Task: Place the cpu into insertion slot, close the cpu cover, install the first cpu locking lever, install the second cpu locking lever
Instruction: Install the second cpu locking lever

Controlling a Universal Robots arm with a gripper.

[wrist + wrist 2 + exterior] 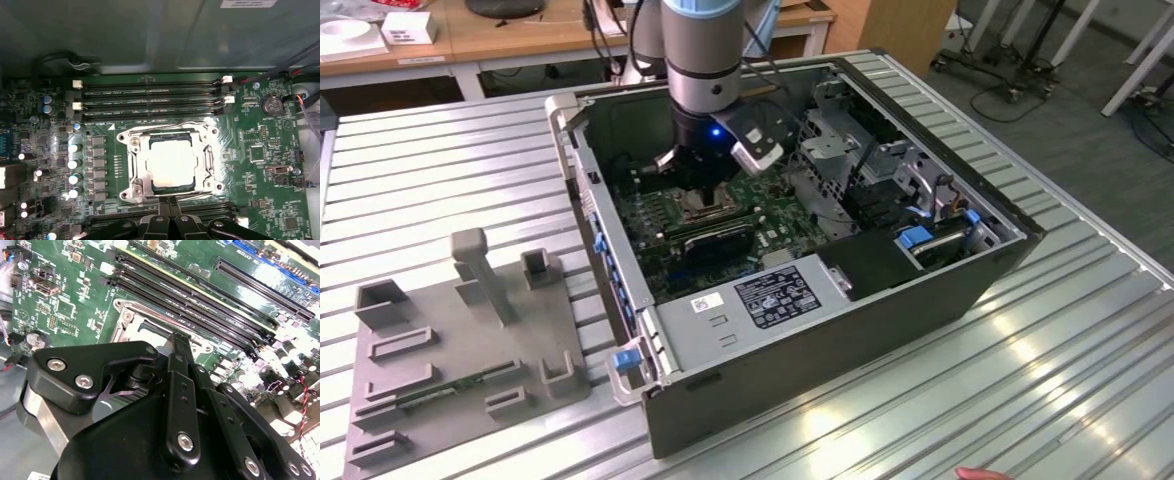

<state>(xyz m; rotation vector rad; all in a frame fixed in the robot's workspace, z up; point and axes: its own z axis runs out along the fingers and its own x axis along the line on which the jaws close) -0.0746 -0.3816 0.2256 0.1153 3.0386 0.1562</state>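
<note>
Fingers of the end effector are pressed together with nothing between them, low in the middle of the first wrist view, just beside the insertion slot. The cpu, a flat pale square, sits in that slot at the picture's middle, and the shiny metal cpu cover lies shut around it. If the black tip pushes crooked, I think it could scrape the bumpy green motherboard.

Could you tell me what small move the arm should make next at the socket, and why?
Probably a short descent onto the near edge of the cpu cover. The cpu already sits in the insertion slot with the cover lying flat over it, and the tool hangs just beside that frame.
</note>
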